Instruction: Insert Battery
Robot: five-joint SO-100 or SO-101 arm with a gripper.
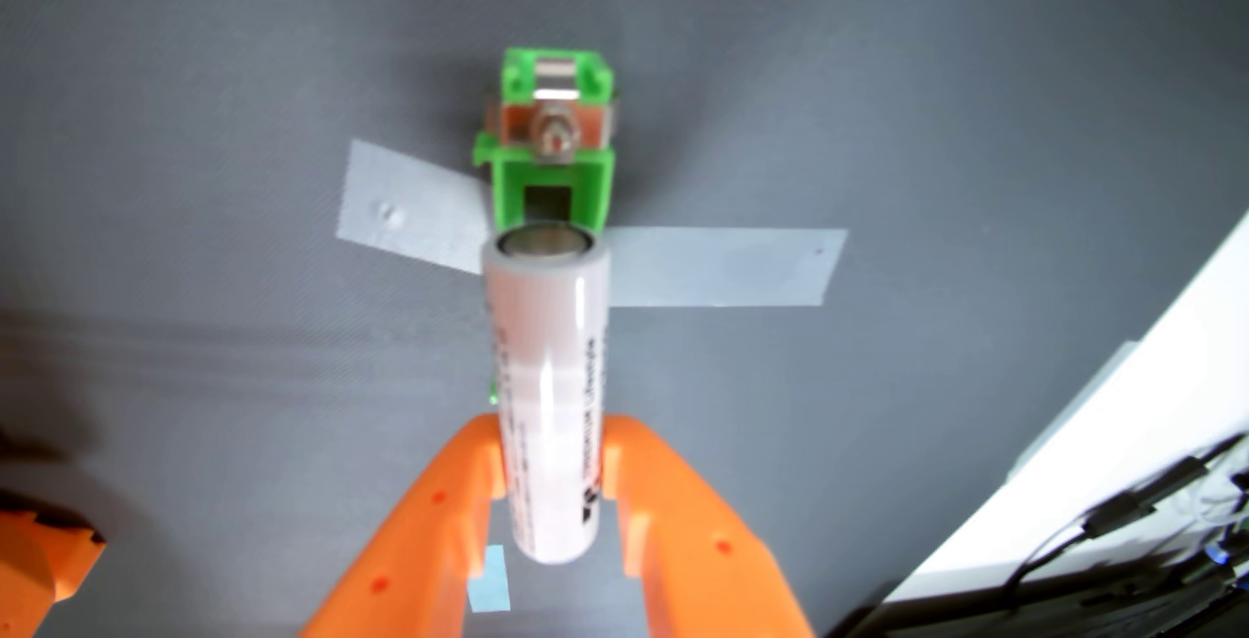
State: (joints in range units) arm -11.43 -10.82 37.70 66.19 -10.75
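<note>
In the wrist view a white cylindrical battery [547,395] with small dark print stands out from my orange gripper [553,455], whose two fingers are shut on its lower half. The battery's metal end faces away from me, toward a green battery holder [551,152] that lies on the grey mat beyond. The holder has a metal contact and a screw at its far end and a square opening in its floor. The battery covers the holder's near part; a green sliver shows at its left side. I cannot tell whether the battery touches the holder.
Grey tape strips [726,266] run out left and right of the holder on the mat. A small blue tape piece [490,577] lies between my fingers. The mat's edge, a white surface [1108,422] and black cables [1149,510] are at the right. An orange arm part [40,550] sits at the lower left.
</note>
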